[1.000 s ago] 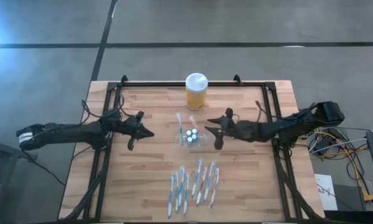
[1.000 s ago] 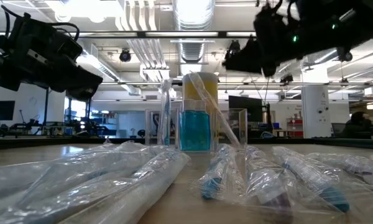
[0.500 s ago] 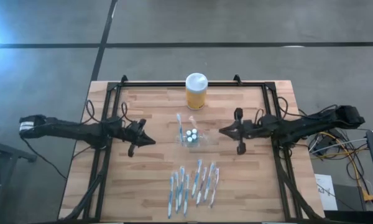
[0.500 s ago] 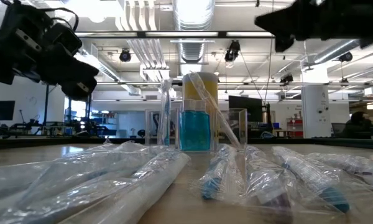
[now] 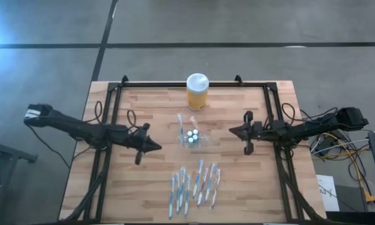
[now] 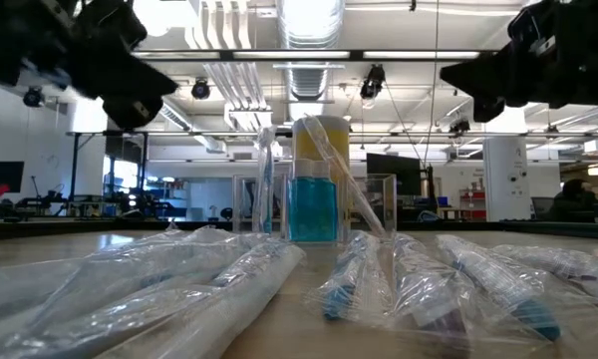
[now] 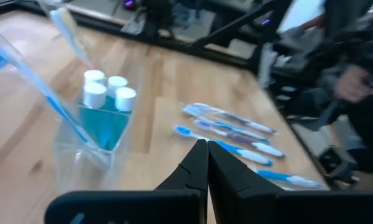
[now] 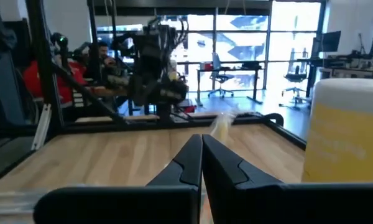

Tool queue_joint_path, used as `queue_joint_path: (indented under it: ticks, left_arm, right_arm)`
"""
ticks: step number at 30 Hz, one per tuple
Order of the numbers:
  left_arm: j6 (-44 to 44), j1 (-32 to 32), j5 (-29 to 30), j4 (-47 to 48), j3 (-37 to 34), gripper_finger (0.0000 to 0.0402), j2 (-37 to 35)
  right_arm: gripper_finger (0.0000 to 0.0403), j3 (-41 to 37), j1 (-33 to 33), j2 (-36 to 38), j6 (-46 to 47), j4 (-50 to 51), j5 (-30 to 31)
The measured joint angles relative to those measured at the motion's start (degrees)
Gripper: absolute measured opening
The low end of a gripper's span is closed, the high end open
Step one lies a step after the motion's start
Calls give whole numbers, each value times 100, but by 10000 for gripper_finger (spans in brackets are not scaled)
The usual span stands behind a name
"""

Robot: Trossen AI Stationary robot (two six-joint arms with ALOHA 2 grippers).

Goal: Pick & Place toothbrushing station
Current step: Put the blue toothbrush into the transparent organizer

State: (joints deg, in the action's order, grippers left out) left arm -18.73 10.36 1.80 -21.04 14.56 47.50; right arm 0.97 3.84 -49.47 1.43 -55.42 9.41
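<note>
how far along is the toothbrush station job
Done: the station stands mid-table with a toothbrush and small bottles in it, in front of the yellow jar. In hand: nothing; the left hand and right hand are shut and empty, either side of it. Left: wrapped toothbrushes lie at the table's front.

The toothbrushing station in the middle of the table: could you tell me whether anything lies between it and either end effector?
Nothing visible does. The toothbrushing station stands alone on bare wood, with the left end effector and right end effector on either side, both shut. The yellow jar sits behind it and the wrapped toothbrushes in front, off both paths.
</note>
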Motion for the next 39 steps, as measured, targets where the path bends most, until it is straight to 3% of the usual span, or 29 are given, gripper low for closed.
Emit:
queue_joint_path:
  ticks: [10,13,18,24,28,30,34,39]
  left_arm:
    - [-650,939,1658,3729,2874,2,1140]
    - [-1207,1297,2193,4793,3736,1,1649]
    - [-2376,1906,2293,6057,4756,1,2502]
    - [-3373,2604,2290,6084,5244,4,3471]
    - [-4908,2791,2502,6111,5267,20,4113]
    - [-5354,2789,2293,6098,5267,33,4390]
    - [-5589,2792,1736,6005,5265,69,4913]
    - [-5537,2777,1449,5620,5403,134,5273]
  right_arm:
    - [8,-30,2,-6,-421,386,-44]
    - [8,-30,2,-13,-494,424,-41]
    - [8,-29,2,-15,-511,439,-39]
    - [8,-28,2,-9,-467,420,-39]
    - [8,-28,2,-2,-303,395,-37]
    - [8,-28,2,-2,-181,343,-37]
    - [8,-26,2,-2,66,273,-44]
    - [8,-26,2,-4,142,278,-46]
